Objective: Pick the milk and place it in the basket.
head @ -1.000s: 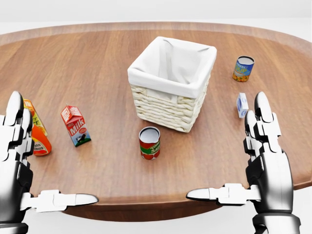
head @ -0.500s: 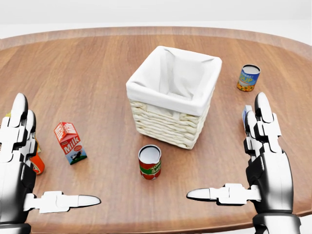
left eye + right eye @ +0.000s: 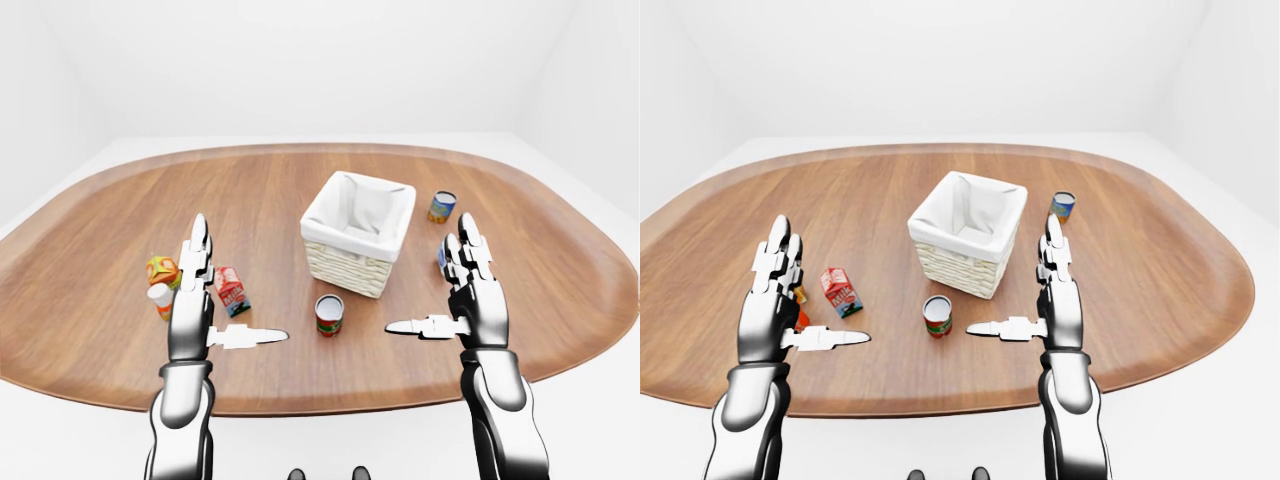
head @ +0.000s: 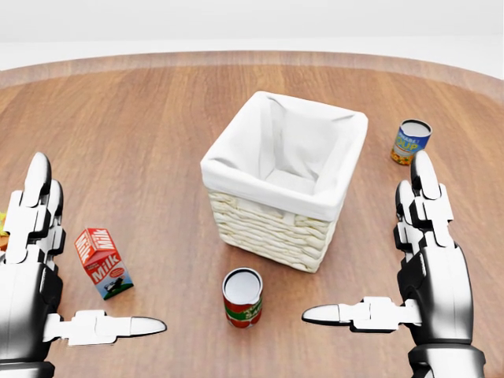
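The milk (image 4: 102, 263), a small red carton, stands upright on the wooden table (image 4: 142, 134) at the lower left of my head view, just right of my left hand (image 4: 31, 268) and not touched by it. Bare wood lies between the carton and the basket (image 4: 279, 185), a white-lined wicker box in the middle of the view with its open top unobstructed. A red tomato can (image 4: 242, 297) sits below the basket, apart from its wall and to the right of the carton.

My left hand is spread flat, fingers up, thumb pointing toward the can, gripping nothing. My right hand (image 4: 429, 260) mirrors it at the right, released, thumb pointing left.

In the left-eye view an orange bottle (image 3: 161, 300) and an orange carton (image 3: 160, 270) sit behind my left hand, toward the table's left rim. A blue-and-yellow can (image 4: 412, 142) stands upper right of the basket; a small blue carton (image 3: 441, 255) peeks from behind my right hand.
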